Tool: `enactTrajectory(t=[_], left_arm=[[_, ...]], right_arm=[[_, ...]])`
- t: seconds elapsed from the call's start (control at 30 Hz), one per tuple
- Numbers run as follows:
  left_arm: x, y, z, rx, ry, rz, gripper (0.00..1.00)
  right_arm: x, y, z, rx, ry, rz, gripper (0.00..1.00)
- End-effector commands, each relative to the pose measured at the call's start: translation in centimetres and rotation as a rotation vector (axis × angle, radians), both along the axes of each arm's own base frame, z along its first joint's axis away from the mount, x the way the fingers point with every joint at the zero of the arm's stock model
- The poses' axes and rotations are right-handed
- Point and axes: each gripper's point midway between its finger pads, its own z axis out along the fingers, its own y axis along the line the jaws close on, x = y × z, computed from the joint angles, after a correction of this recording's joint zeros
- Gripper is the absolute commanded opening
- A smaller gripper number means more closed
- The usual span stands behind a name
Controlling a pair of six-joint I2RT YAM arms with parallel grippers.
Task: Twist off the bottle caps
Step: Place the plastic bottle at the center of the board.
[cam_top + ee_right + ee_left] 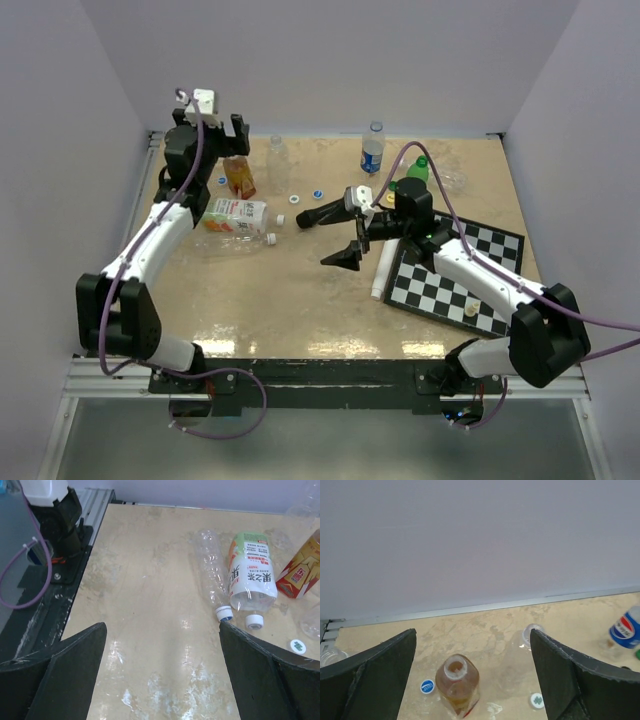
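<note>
Pale lilac walls closed in a beige marbled table.

At about 10 o'clock on the table, the left hand hung with its fingers spread wide and nothing between them. It was directly above the amber bottle, which stood upright with its mouth open and no cap on it. A blue cap lay on the table just beside that bottle at its 9 o'clock, and a white cap with a green mark lay near its 3 o'clock.

Behind it, toward 1 o'clock, stood an upright clear bottle. It seemed uncapped too, though its neck was faint against the table. A Pepsi bottle stood at the far edge near 12 o'clock.

Over the middle of the table, the right hand pointed toward 9 o'clock, its fingers equally wide apart and gripping nothing. Ahead of it two bottles lay side by side, both with their caps on: a lying clear bottle with a blue-rimmed cap and a labelled bottle with a white cap.

A chessboard lay at 4 o'clock, with a white tube along its left edge.
</note>
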Motion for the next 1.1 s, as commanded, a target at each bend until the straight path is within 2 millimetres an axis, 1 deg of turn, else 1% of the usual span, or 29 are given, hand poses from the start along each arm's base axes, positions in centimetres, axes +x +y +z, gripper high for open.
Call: enactTrajectory(t=[0.0,0.07,0.1,0.2,0.27,0.3,0.33,0.37,0.4,0.47,0.6,0.9,1.07], left_arm=[[-5.2,-1.4,2.1,-0.100,0.008,-0.109,1.00],[-7.8,-1.7,2.0,-0.133,0.014,-0.143,1.00],[-9.0,-1.8,1.3,-0.141,0.028,-0.153,1.00],[-12.2,-1.7,0.0,-0.159,0.069,-0.165,1.00],[-14.0,-1.5,-1.7,-0.149,0.120,-0.166,1.00],[-14.5,-1.2,-3.0,-0.133,0.152,-0.158,1.00],[-15.1,-1.0,-3.9,-0.118,0.168,-0.150,1.00],[-15.6,-0.7,-5.3,-0.094,0.206,-0.145,1.00],[-16.0,-0.5,-6.3,-0.065,0.226,-0.146,1.00],[-16.4,-0.2,-7.8,-0.028,0.258,-0.138,1.00],[-17.0,0.2,-9.3,0.017,0.300,-0.137,1.00],[-17.2,-0.3,-10.5,0.069,0.324,-0.190,1.00],[-17.2,-0.3,-10.7,0.077,0.339,-0.193,1.00]], right_arm=[[-1.0,-0.5,0.2,-0.009,-0.159,0.091,0.98],[-1.1,-0.6,-0.4,-0.021,-0.184,0.107,0.98],[-1.1,-0.7,-0.8,-0.027,-0.200,0.117,0.98],[-0.9,-0.7,-1.6,-0.048,-0.219,0.120,0.98],[-0.7,-0.9,-1.9,-0.063,-0.234,0.114,0.98],[-0.7,-0.9,-2.0,-0.067,-0.237,0.113,0.98],[-0.5,-0.9,-2.1,-0.071,-0.242,0.109,0.98],[-0.4,-0.9,-2.1,-0.073,-0.247,0.107,0.98],[-0.4,-0.9,-2.0,-0.072,-0.253,0.108,0.98],[-0.6,-1.0,-2.5,-0.086,-0.234,0.113,0.98],[-0.4,-1.1,-2.7,-0.091,-0.235,0.111,0.98],[-0.3,-1.2,-2.8,-0.096,-0.236,0.109,0.98],[-0.4,-1.2,-2.9,-0.096,-0.234,0.112,0.98]])
